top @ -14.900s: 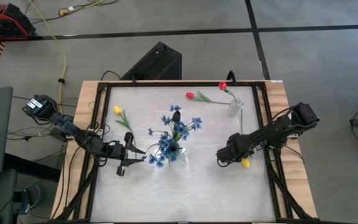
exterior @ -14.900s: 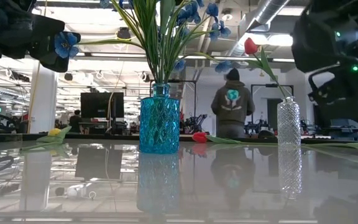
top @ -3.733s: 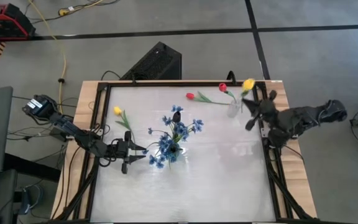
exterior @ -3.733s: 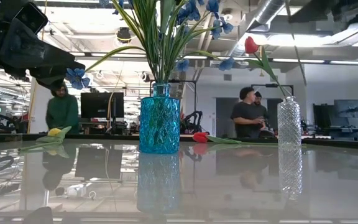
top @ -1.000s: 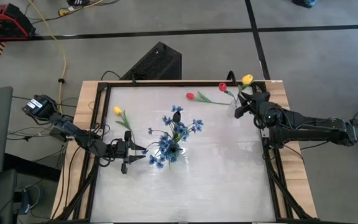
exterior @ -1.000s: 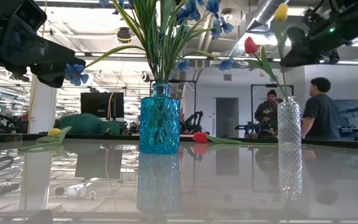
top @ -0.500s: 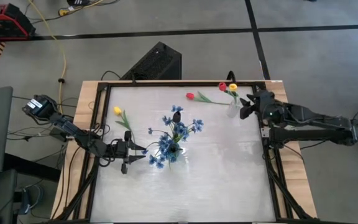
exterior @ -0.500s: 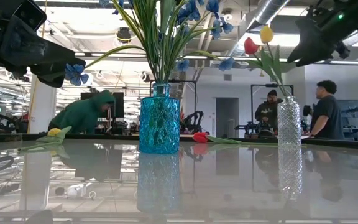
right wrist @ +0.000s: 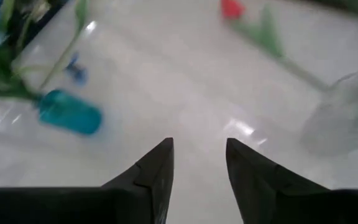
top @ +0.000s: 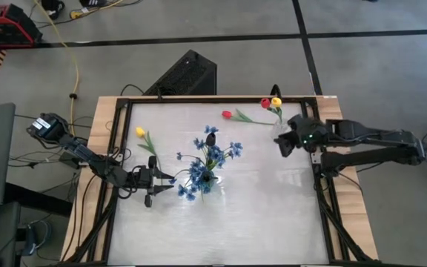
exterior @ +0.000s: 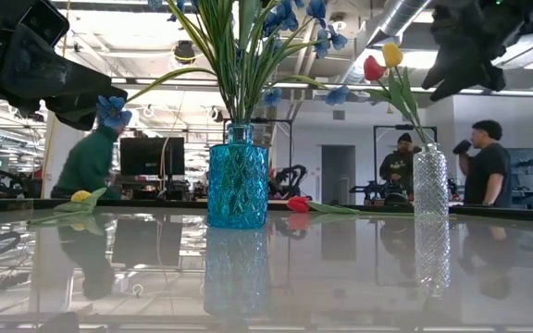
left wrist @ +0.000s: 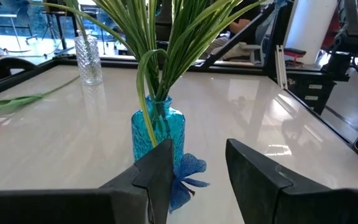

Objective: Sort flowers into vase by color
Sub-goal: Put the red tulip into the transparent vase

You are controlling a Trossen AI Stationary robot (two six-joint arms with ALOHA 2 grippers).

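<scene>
Your right fingers [top: 280, 146] are hanging apart and empty just beside the clear vase [exterior: 430, 182]; your left fingers [left wrist: 194, 163], apart, are facing the blue vase [left wrist: 158, 127].

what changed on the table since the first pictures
The right gripper carried a yellow tulip from the table's near right to the clear vase, beside the red tulip, let go, and is backing off empty. Left gripper, blue vase, and the loose tulips stayed put.
</scene>
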